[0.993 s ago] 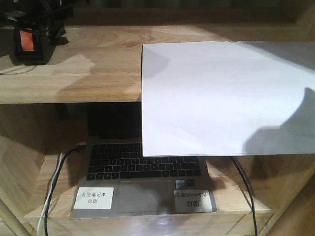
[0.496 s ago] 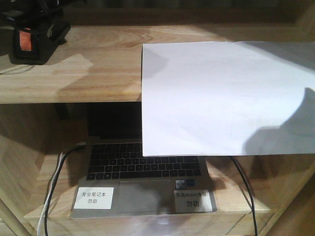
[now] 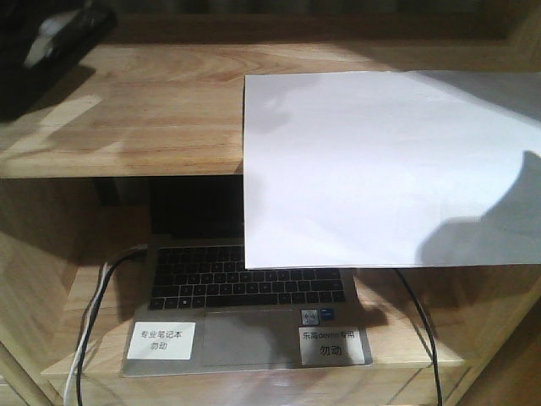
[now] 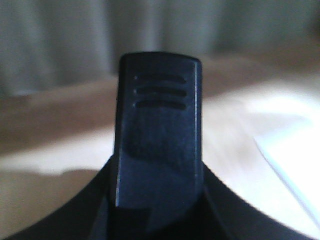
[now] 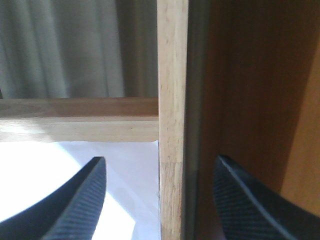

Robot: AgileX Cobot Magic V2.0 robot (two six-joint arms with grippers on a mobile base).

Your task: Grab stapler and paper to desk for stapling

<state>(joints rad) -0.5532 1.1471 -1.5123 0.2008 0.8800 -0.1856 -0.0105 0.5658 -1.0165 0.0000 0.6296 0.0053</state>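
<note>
Change: a second ago the stapler (image 4: pixel 157 125) stood at the far left of the top board of the shelf unit (image 3: pixel 127 127), with its orange patch showing. Now it is up off the wood, and the front view shows only a dark shape with a pale patch in its top-left corner.
Left gripper (image 4: pixel 157 210): closed around the stapler, whose black grooved end fills the wrist view between the two fingers. The blur suggests it is moving.
Right gripper (image 5: pixel 160 200): wide open and holding nothing, with its fingers either side of a wooden upright (image 5: pixel 172 100) of the shelf unit.
Paper (image 3: pixel 380 169): unmoved, flat on the right of the top board, its front part overhanging the laptop (image 3: pixel 245 279) below.
Desk: not in view.
Meaning for the task: the stapler pick looks done. Carrying the stapler to the desk and fetching the paper remain.
Risk: the right gripper probably has to clear the upright before it can pinch the sheet.
</note>
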